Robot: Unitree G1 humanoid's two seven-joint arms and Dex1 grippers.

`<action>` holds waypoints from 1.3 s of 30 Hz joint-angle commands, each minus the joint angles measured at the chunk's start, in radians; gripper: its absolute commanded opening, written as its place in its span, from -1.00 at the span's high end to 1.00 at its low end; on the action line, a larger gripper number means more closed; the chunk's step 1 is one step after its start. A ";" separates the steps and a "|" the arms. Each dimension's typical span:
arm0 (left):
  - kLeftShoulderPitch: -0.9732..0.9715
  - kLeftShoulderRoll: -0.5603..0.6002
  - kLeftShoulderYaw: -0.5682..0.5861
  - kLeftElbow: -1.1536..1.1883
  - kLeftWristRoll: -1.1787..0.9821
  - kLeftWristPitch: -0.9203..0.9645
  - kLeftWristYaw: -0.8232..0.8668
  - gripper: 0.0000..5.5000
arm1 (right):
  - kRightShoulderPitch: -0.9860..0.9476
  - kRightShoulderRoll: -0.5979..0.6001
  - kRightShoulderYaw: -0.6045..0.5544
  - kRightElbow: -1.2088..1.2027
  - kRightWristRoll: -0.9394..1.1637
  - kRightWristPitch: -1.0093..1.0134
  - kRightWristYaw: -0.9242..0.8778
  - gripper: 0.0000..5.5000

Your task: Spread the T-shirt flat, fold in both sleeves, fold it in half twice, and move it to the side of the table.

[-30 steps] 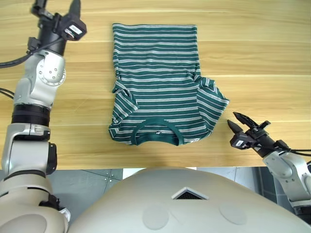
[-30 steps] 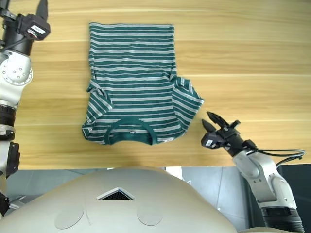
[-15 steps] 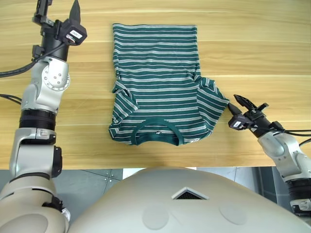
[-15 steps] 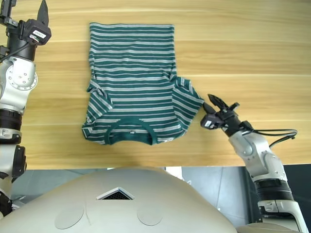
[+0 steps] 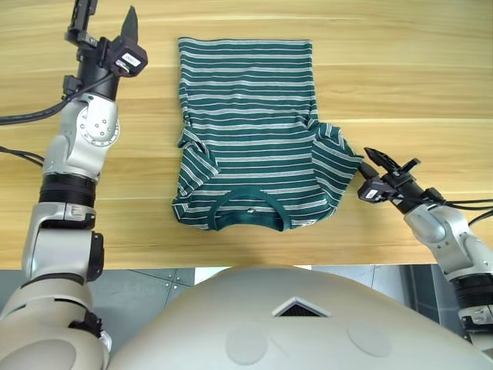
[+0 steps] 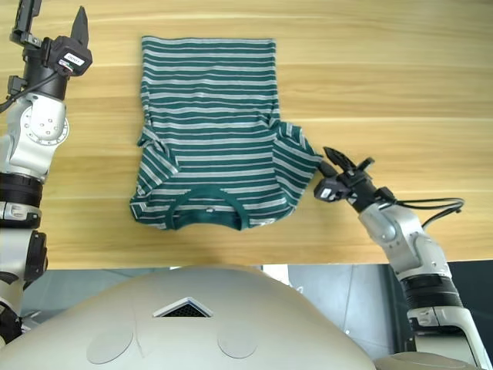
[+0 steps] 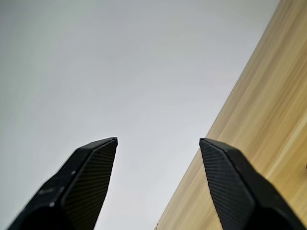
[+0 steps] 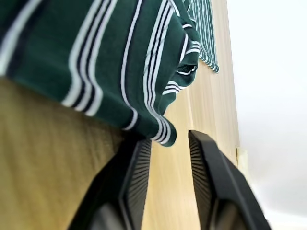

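- Pale wooden counter (image 5: 408, 77) carries a green, white-striped T-shirt (image 5: 250, 131) at its centre, with the collar at 6 o'clock and the hem at 12 o'clock.
- The right sleeve (image 5: 339, 154) juts from the body of the shirt at 4 o'clock.
- The right gripper (image 5: 364, 159), fingers narrowly spread, sits low at the sleeve's outer edge. The striped edge lies at the mouth of the gap, unclamped.
- The left gripper (image 5: 105, 14), fingers spread wide, points toward 12 o'clock. It is at 10 o'clock of the shirt, apart from the cloth.

Light wooden table (image 5: 400, 69); grey floor (image 5: 166, 276) below its near edge.
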 commanded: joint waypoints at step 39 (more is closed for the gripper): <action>0.033 -0.030 -0.033 -0.009 0.012 0.009 -0.049 -0.16 | 0.093 -0.098 0.103 -0.074 -0.015 0.081 0.076 0.39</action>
